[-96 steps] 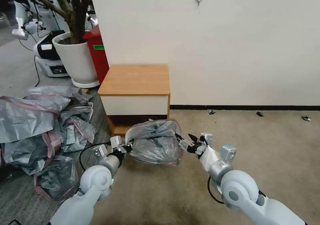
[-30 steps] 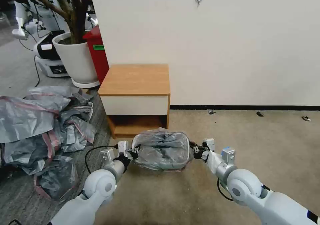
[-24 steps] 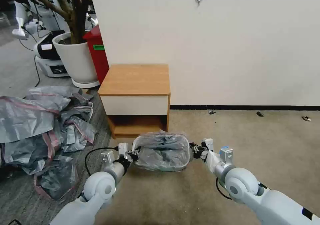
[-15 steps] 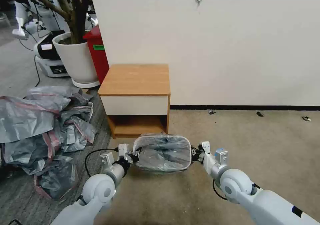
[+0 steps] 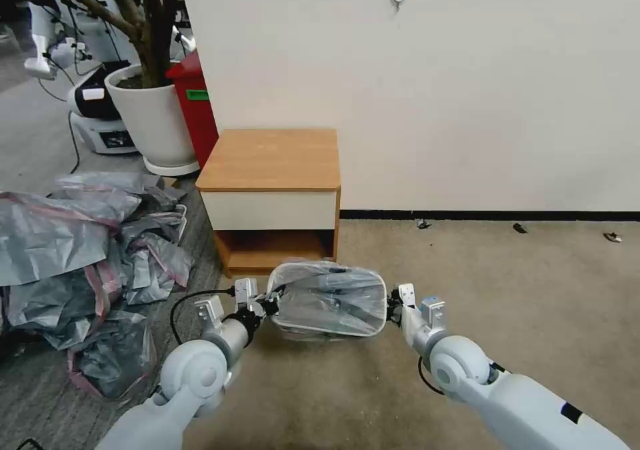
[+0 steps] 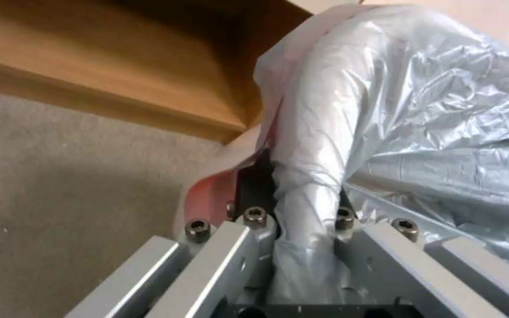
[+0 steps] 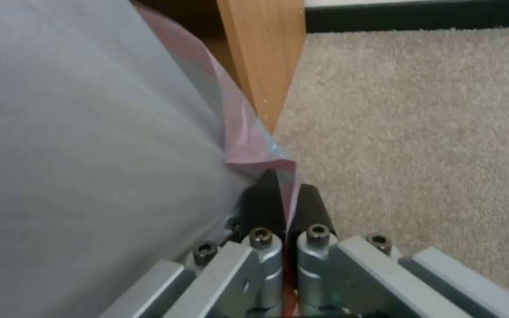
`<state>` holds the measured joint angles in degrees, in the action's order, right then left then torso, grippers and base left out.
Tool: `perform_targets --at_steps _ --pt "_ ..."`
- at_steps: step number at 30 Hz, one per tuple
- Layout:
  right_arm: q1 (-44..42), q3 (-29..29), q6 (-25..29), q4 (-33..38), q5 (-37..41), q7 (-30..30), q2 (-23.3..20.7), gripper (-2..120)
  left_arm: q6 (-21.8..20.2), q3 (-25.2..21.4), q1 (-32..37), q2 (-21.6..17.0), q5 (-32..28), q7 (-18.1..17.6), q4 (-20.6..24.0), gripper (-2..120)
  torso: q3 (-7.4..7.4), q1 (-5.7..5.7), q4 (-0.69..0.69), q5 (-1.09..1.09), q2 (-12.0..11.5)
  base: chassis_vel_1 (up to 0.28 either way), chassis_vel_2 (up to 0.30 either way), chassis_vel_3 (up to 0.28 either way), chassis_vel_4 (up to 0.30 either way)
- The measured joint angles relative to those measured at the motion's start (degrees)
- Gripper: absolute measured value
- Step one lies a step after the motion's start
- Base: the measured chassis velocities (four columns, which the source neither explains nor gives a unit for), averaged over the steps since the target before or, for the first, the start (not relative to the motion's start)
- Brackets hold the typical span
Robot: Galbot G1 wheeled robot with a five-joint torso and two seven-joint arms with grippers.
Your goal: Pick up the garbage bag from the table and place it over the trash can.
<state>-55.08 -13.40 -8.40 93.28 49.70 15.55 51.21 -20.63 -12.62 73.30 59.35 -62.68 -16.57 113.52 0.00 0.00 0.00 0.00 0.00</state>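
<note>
The garbage bag [image 5: 328, 300], thin grey plastic with a pinkish rim, is stretched wide and flat between my two grippers, low over the carpet in front of the table [image 5: 270, 160]. Its mouth lies around the pale rounded rim of the trash can [image 5: 333, 334], whose body is hidden beneath it. My left gripper [image 5: 269, 303] is shut on the bag's left edge, with a bunched fold of the bag [image 6: 431, 101] between its fingers [image 6: 254, 194]. My right gripper [image 5: 392, 303] is shut on the right edge, pinching the pink hem of the bag [image 7: 89, 132].
A heap of grey bags [image 5: 73, 250] covers the floor to the left. Behind it stand a white plant pot [image 5: 153, 120] and a red bin [image 5: 197, 103]. The wall runs behind the table. Open carpet lies to the right.
The right gripper has come down and the two have moved apart. The bag, first a hanging bundle, is now pulled flat and wide, with the bin's rim showing around it.
</note>
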Motion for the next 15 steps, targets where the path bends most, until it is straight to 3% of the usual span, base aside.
perform_targets --at_steps 15 --pt "4.4 -4.1 3.0 -7.9 -1.9 0.5 3.1 0 -1.0 -0.3 0.0 -1.2 -4.3 -1.4 1.6 4 0.00 0.00 0.00 0.00 0.0 0.000 0.000 0.000 0.000"
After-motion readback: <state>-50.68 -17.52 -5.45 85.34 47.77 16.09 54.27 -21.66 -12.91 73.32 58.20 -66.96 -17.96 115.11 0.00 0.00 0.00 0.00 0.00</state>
